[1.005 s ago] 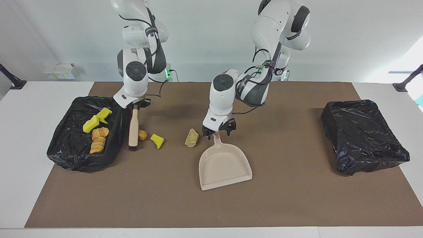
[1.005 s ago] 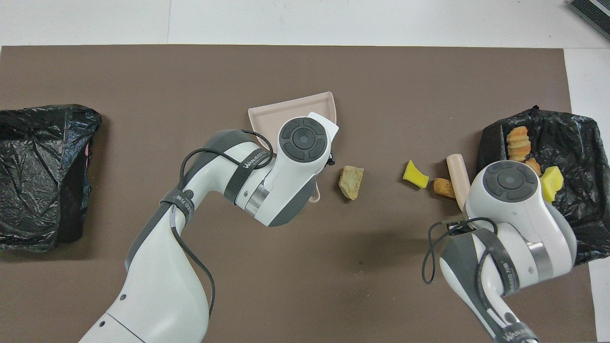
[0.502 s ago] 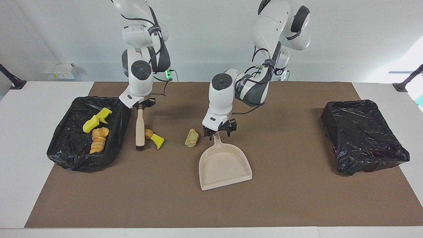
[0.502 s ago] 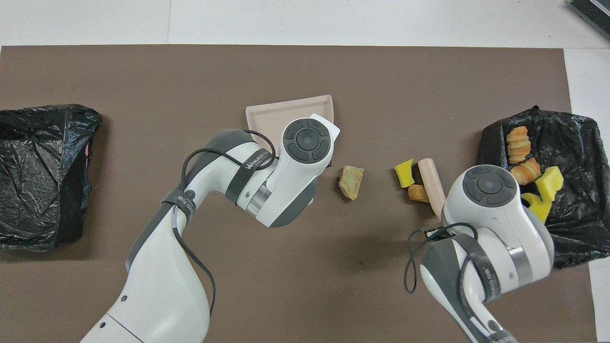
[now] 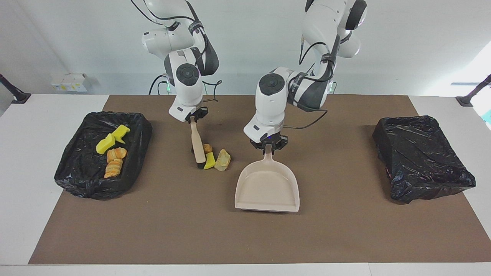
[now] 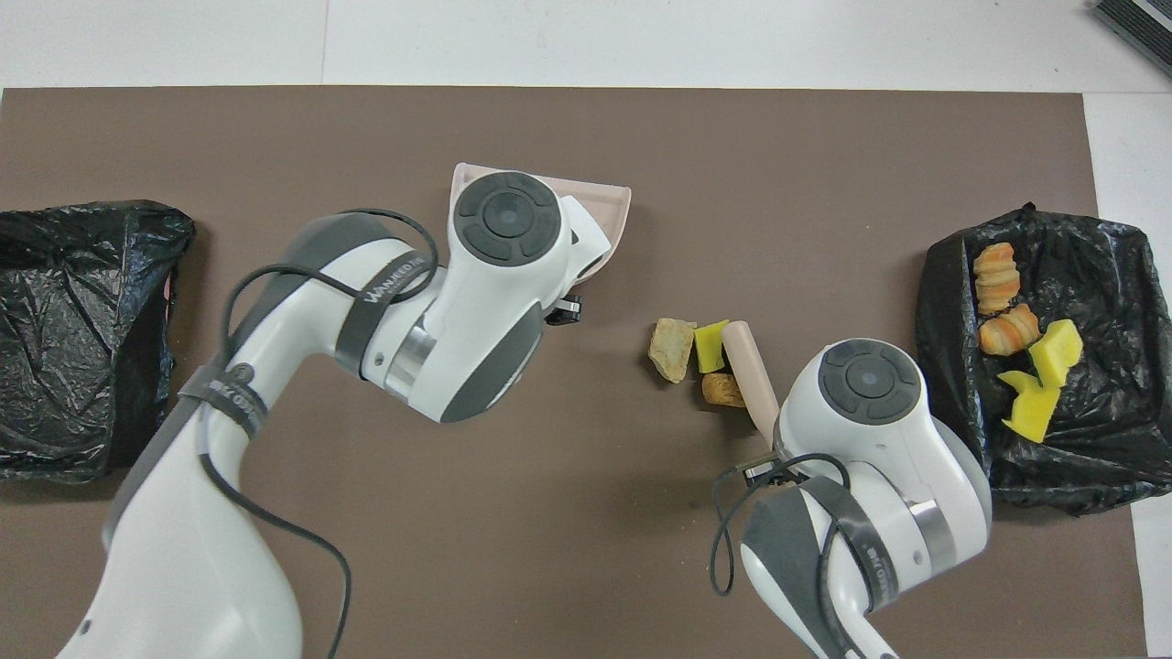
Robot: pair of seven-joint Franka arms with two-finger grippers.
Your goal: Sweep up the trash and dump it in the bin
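Scraps: three (image 5: 215, 158) by brush (image 5: 197, 145), four in bin (image 5: 74, 168).

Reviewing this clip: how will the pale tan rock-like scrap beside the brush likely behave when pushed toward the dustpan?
The tan scrap looks foam-like, so probably light. Its lumpy shape suggests tumbling or veering rather than sliding straight. The yellow wedge touches it, so the brush would likely shove both.

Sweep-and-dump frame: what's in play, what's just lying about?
In play: right pincer shut on brush; three bunched scraps; left pincer shut on dustpan; bin with four scraps.
Lying about: covered black bin; white box.
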